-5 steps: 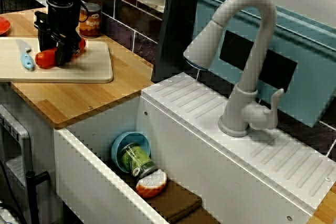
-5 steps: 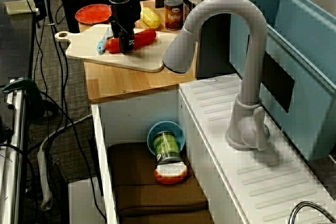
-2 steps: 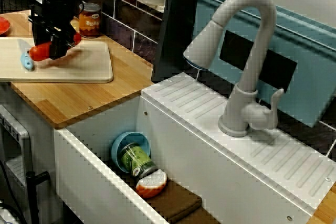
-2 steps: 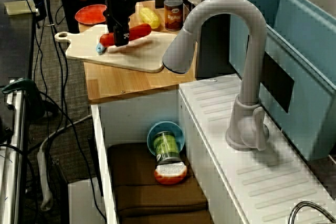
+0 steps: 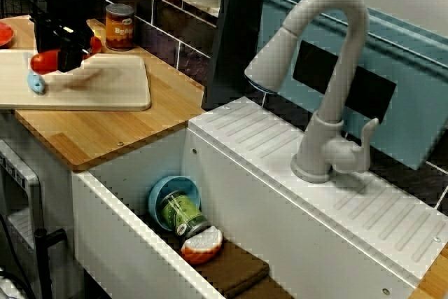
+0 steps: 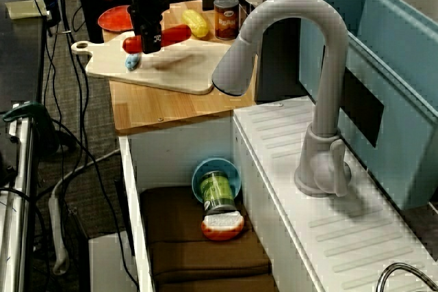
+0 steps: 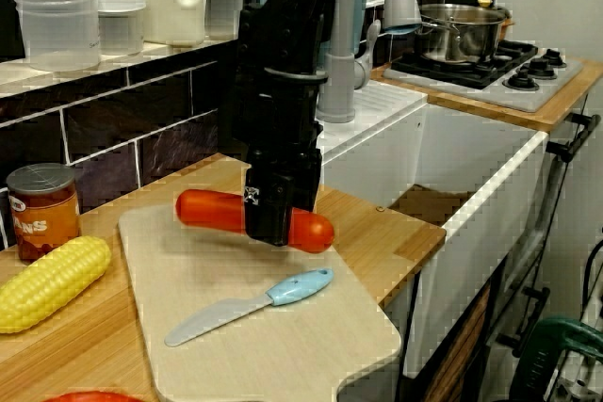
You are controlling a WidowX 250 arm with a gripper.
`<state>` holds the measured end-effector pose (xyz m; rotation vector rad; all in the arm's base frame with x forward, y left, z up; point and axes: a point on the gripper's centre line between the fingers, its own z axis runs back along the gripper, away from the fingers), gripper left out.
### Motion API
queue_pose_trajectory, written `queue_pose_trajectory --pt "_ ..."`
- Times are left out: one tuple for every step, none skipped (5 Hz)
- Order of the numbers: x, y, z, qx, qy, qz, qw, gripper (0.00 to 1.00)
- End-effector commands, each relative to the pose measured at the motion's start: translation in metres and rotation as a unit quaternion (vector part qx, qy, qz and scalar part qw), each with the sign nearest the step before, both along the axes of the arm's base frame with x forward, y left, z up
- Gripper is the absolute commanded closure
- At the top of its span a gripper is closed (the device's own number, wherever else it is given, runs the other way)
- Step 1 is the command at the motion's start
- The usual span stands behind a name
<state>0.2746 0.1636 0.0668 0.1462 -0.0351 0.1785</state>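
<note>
The jaws cover the middle of the red sausage (image 7: 207, 209).

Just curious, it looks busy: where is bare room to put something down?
Bare: the cutting board beyond the knife, toward the sink, and the counter strip between board and sink. Crowded: by the wall, with corn and can, and under the gripper holding the sausage.

The sausage (image 7: 212, 211) is a smooth, glossy red cylinder with rounded ends. It hangs in the air, clamped across its middle by the gripper (image 7: 273, 225), with one end sticking out on each side of the fingers. It lies almost level, the end toward the sink dipping a little. It is lifted clear of the board (image 7: 283, 345) and sits above it, inside its edges, roughly over the middle.
</note>
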Motion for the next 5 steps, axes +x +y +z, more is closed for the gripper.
queue_pose_trajectory --pt "-0.006 0.009 0.028 0.014 -0.026 0.0 0.9996 1.0" --pt "-0.012 0.008 0.029 0.01 -0.022 -0.004 0.9997 1.0" --pt "-0.019 0.0 0.027 0.007 -0.019 -0.02 0.9996 1.0" --pt "-0.026 -0.009 0.023 0.017 -0.024 -0.024 0.9993 1.0" --pt "-0.03 -0.018 0.022 0.017 -0.029 -0.018 0.9993 1.0"
